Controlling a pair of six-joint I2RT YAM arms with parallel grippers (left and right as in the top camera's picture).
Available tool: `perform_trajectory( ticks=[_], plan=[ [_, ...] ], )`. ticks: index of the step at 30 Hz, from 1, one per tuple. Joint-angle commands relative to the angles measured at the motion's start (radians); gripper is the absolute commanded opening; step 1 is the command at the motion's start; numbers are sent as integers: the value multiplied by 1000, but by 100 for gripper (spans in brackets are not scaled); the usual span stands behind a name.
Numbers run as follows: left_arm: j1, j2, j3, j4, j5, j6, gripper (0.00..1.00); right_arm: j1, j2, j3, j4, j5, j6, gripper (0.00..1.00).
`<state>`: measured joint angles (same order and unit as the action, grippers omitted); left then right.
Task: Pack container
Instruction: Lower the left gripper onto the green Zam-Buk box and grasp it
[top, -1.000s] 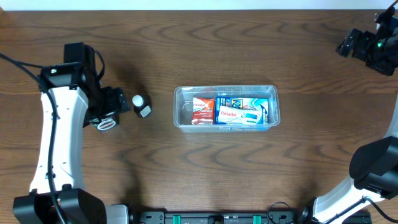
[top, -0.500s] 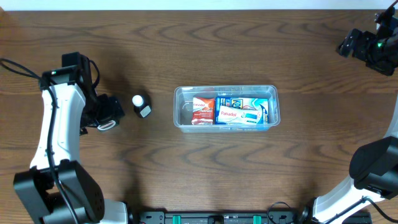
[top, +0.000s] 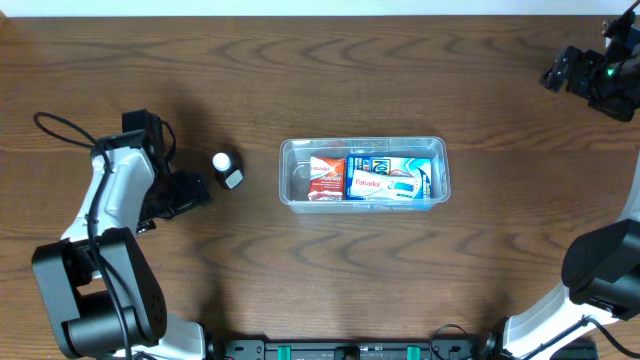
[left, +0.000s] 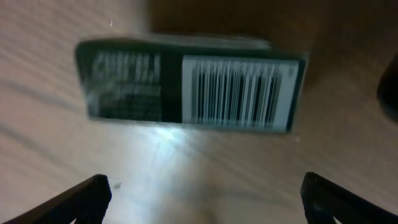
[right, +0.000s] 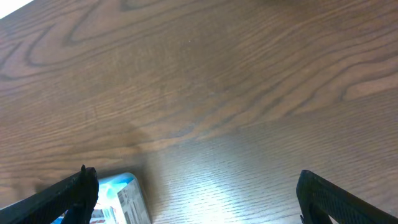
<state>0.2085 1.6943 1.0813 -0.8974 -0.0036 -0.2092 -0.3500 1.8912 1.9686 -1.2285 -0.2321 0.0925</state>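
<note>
The left fingers (top: 192, 190) are spread wide with nothing between them, low over the tabletop (top: 330, 280). Just ahead of their tips lies a small dark box, its barcode label up and its length running crosswise to the fingers; the close view of it is blurred. Past the box, well apart from these fingers, sits the container (top: 363, 146), mouth up. Its long axis lies left to right across the tabletop, one short end facing the box. Inside it lie a red packet (top: 325, 178) at the end nearer the left fingers and blue and white boxes (top: 392, 178) beyond. The right fingers (top: 556, 74) are also parted and empty, far off past the container's other end.
</note>
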Motion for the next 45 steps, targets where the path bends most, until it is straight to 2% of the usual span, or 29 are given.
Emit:
perform_trajectory(
  ticks=[1, 23, 36, 45],
  plan=[
    [3, 2, -34, 51, -5, -6, 98, -5, -24, 13, 2, -4, 7, 99],
    [3, 2, -174, 393, -25, -5, 98, -5, -24, 14, 3, -4, 7, 99],
    [3, 2, -176, 496, -42, 8, 98, -5, -24, 13, 2, -4, 7, 99],
    [3, 2, -176, 523, -42, 64, 98, -5, -24, 13, 2, -4, 7, 99]
  ],
)
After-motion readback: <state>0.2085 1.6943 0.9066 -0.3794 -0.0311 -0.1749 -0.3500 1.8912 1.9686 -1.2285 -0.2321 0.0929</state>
